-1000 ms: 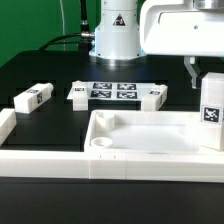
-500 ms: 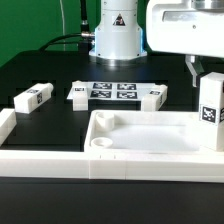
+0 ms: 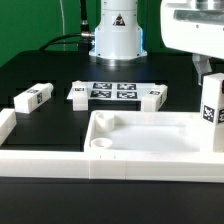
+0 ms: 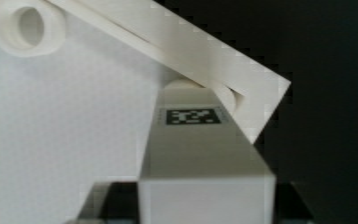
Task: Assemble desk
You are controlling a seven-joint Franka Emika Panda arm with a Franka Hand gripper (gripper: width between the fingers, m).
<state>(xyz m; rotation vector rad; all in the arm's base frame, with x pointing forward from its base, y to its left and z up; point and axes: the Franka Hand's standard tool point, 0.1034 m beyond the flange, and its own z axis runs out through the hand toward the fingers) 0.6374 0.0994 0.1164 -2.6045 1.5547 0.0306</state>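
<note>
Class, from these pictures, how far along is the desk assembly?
Done: nothing looks finished; no leg is visibly fixed. In hand: the gripper seems closed on the upright leg, at the corner of the tabletop on the exterior view's right. Left: seating that leg, then fitting the three loose legs lying beyond the tabletop.

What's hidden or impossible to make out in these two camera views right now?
Upright leg: the exterior view's right edge cuts off its side.
Its base: hidden behind the tabletop rim, exterior view.
Tag on the leftmost leg: too small to read, exterior view.
</note>
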